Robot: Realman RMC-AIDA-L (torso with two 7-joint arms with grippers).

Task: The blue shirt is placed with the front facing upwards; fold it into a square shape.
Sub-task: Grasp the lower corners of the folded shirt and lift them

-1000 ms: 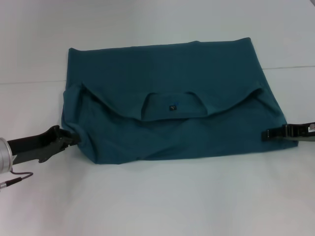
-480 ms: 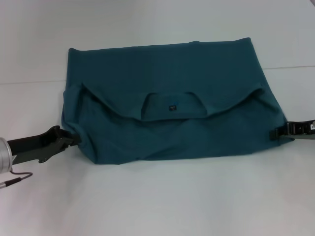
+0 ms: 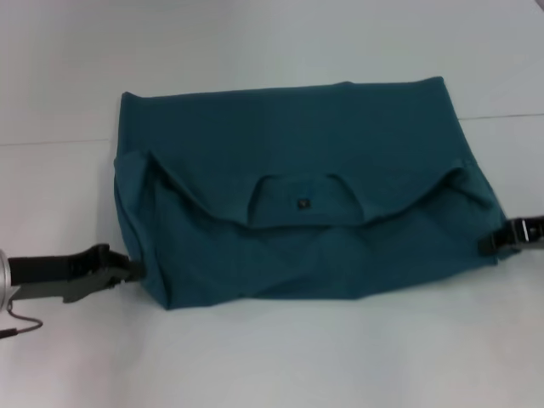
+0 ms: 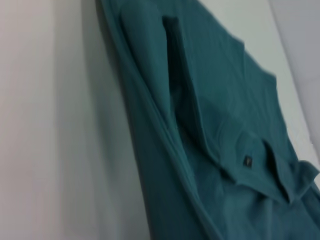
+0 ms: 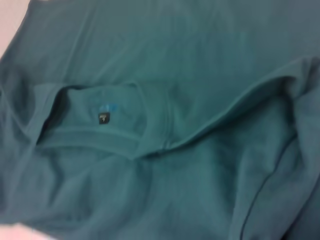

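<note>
Now the left hand [image 3: 127, 270], at the lower left of the head view, sits with its dark tips right at the lower-left corner of the blue shirt [image 3: 297, 204]; it still grips the cloth. A second ago it lay slightly farther away and pointed up into the corner; it now lies flatter and nearer, and the corner has smoothed a little. At the right edge of the frame the right hand [image 3: 493, 242] has drawn back outward along the shirt's right side, so less of it shows than before. It has just closed on the cloth there.

Between the two, the shirt lies across the middle of the white desk [image 3: 272, 357] as a wide folded band, its upper part turned down so that the neckline faces the camera. Both hands gripping the cloth suggests, to my mind, that this fold is still being laid and the side folds toward a square come later.

As for writing, a small dark label [image 5: 103, 118] sits inside the collar, with a bluish mark just above it; neither can be read. No chest lettering shows.
</note>
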